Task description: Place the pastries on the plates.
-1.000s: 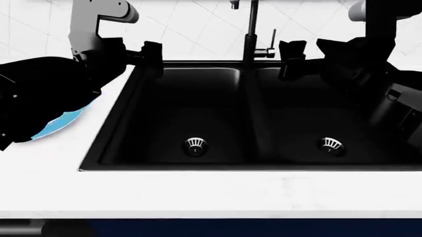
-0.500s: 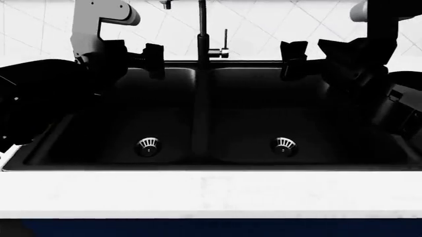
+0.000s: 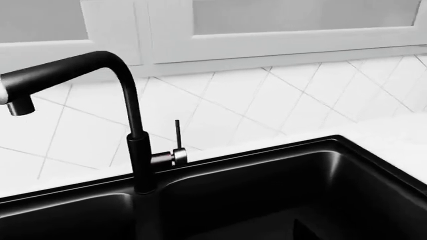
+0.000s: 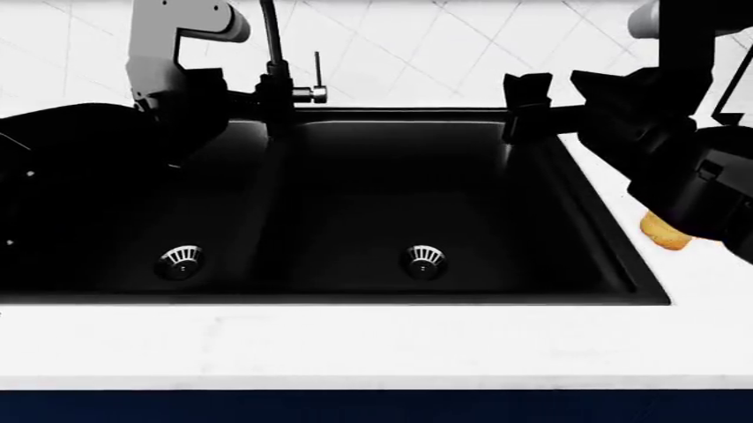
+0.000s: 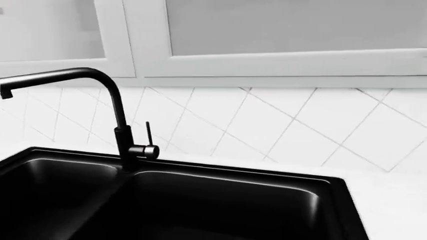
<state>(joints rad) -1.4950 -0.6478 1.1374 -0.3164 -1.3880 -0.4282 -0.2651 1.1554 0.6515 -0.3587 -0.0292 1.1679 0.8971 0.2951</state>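
A: Head view, left to right. Left gripper (image 4: 273, 99) is raised over the back rim of the sink (image 4: 353, 211), just beside the faucet (image 4: 282, 70). It carries nothing, but the fingertips are dark on dark and I cannot tell whether the jaws are parted or closed.

B: Its wrist camera?

A: No help — only the faucet (image 3: 127, 125), tiled wall and basin. No fingers in frame.

B: Middle of the view?

A: Two black basins, a drain in each, nothing lying in either. Right gripper (image 4: 526, 106) hovers over the back rim of the right basin, also empty; jaw state likewise unreadable. Its wrist camera shows the faucet (image 5: 117, 120), the sink, the wall and cabinets behind, and some counter (image 5: 400, 200).

B: Task objects?

A: One pastry (image 4: 662, 231) — a golden-brown sliver on the counter (image 4: 706, 282) just right of the sink, mostly hidden behind the right forearm. Which of the two it is, I cannot say. No second pastry, and no plate in any current view.

B: So the step in hand?

A: Judgement: finding and framing the targets, not grasping yet. To do it well — bring the pastry fully clear of the forearm in the head view, then take the right gripper over it from above with jaws confirmed open. Locate a plate before lifting, so the carry is not blind. Keep the elbow from sweeping the pastry into the basin.
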